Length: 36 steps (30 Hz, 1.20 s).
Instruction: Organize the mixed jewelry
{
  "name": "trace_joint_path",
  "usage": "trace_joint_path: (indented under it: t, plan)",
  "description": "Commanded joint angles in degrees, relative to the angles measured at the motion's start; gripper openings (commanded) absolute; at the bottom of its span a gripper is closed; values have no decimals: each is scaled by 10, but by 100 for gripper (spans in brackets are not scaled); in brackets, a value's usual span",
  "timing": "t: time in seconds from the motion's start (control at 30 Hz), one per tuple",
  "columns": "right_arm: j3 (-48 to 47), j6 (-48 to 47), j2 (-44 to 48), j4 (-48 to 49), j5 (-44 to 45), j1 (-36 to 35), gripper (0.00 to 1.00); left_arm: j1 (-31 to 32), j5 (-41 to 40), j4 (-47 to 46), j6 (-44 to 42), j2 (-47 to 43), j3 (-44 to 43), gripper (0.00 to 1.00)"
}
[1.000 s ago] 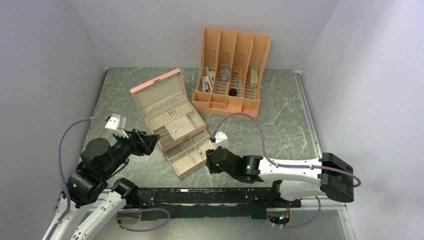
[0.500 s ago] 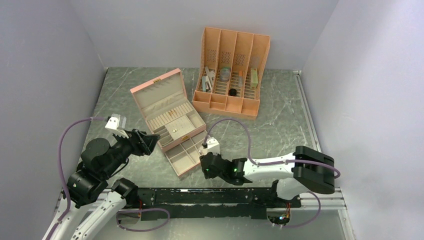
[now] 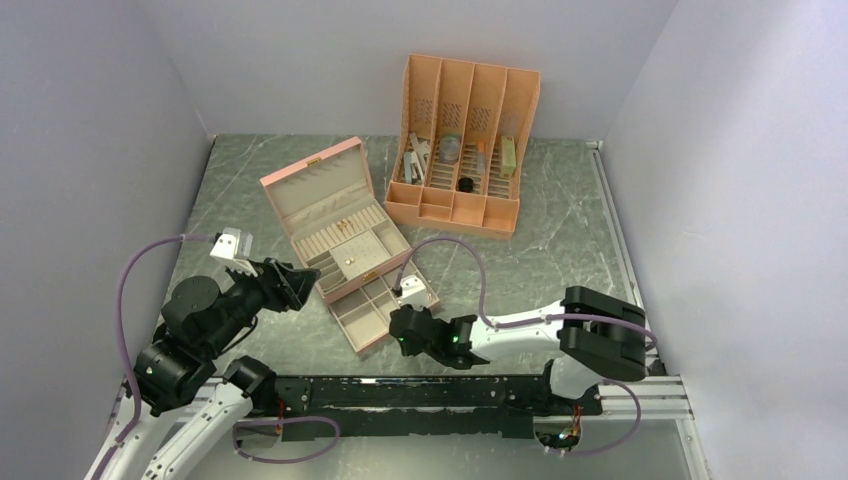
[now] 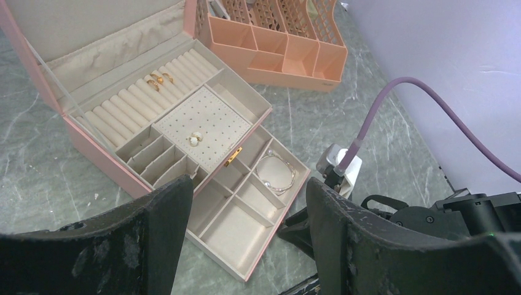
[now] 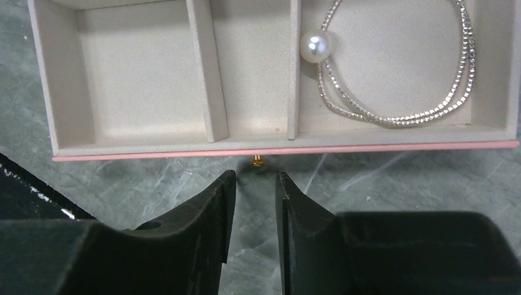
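The pink jewelry box stands open with its lower drawer pulled out. Gold rings sit in the ring rolls and a small gold pair on the dotted pad. A silver chain bracelet with a pearl lies in a drawer compartment. My right gripper is narrowly open and empty, its tips just short of the drawer's gold knob; in the top view it is at the drawer's front. My left gripper is wide open and empty, left of the box in the top view.
An orange slotted organizer with grey and black oddments stands at the back, right of the box. Grey walls close in the left, back and right sides. A black rail runs along the near edge between the arm bases.
My right arm has folded and its gripper has moved left and nearer, along the drawer's front to the knob. The left arm, box and drawer have not moved.
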State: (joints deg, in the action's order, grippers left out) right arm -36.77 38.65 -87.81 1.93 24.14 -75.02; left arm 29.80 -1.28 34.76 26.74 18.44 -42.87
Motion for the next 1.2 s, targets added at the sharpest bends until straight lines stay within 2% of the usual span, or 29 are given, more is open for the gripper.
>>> trace_joint_path:
  t: [0.0, 0.23, 0.5, 0.73, 1.17]
  plan:
    - [-19, 0, -22, 11, 25, -4, 32, -5, -1, -14, -5, 1, 2, 72]
    - [-31, -1, -42, 5, 41, -6, 23, -5, 0, -14, -6, -1, 2, 72]
    - [-42, -9, -52, -9, 58, -6, 0, -5, 2, -14, -6, 0, 2, 72]
    - [-54, -30, -47, -8, 74, -6, 0, -5, 2, -15, -6, 0, 2, 72]
    - [-121, -124, -79, 13, 79, 12, 0, -5, 2, -14, -6, -1, 2, 72]
